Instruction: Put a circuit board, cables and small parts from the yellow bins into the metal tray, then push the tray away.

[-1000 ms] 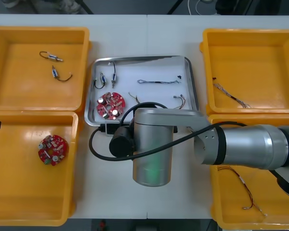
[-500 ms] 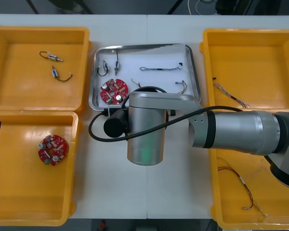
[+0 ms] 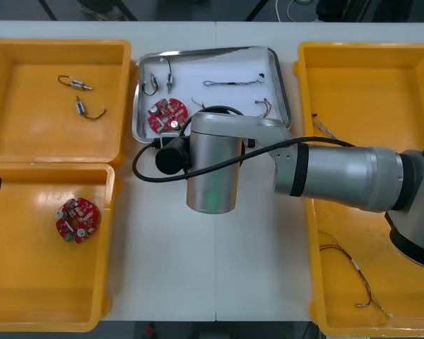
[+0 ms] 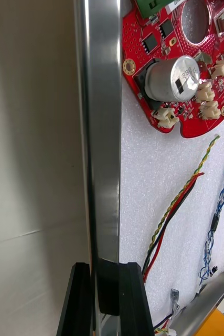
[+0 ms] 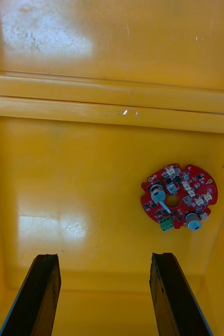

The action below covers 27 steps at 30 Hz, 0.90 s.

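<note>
light table (image 3: 169,268) with yellow bins (image 3: 367,63) down both sides. the metal tray (image 3: 285,106) sits up between the far bins, white inside, holding a red circuit board (image 3: 166,115), cables (image 3: 230,82) and small metal parts (image 3: 159,79). the right gripper (image 4: 104,265) pinches the tray's near rim, one finger on each side of it. the left gripper (image 5: 104,257) hangs with its fingers spread over the near left bin (image 3: 49,311), above a second board (image 5: 178,197) lying there.

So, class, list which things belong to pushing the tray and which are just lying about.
In the job: right gripper, shut on the metal tray; circuit board, cables and small metal parts inside.
Lying about: spare board near the open left gripper; loose parts, stray cables in yellow bins.
</note>
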Available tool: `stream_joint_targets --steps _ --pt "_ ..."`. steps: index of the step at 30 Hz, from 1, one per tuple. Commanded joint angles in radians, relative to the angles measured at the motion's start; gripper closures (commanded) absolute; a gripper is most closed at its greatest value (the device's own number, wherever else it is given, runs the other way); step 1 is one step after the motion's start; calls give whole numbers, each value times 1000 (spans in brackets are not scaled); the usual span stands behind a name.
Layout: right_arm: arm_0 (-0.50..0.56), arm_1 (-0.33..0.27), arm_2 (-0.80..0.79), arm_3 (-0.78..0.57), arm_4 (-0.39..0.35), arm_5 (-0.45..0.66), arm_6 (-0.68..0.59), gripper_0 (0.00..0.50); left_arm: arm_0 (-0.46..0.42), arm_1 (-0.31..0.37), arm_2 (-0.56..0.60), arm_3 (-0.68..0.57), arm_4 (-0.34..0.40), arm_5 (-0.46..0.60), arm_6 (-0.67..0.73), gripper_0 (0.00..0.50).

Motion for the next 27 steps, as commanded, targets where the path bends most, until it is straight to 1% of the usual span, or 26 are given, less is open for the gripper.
stream_joint_targets --steps 1,6,10,16,23,27 --pt "-59 51 -57 58 18 -43 39 500 19 31 30 -28 -9 7 -109 0" --pt "-66 59 -73 113 18 -84 37 500 19 31 30 -28 -9 7 -109 0" --pt "-82 82 -76 176 18 -112 40 500 19 31 30 -28 -9 7 -109 0" --pt "-89 86 -76 239 26 -175 43 500 19 31 30 -28 -9 7 -109 0" --pt "-111 123 -76 355 26 -230 43 500 19 31 30 -28 -9 7 -109 0" --pt "-114 131 -80 386 26 -244 45 500 19 31 30 -28 -9 7 -109 0"
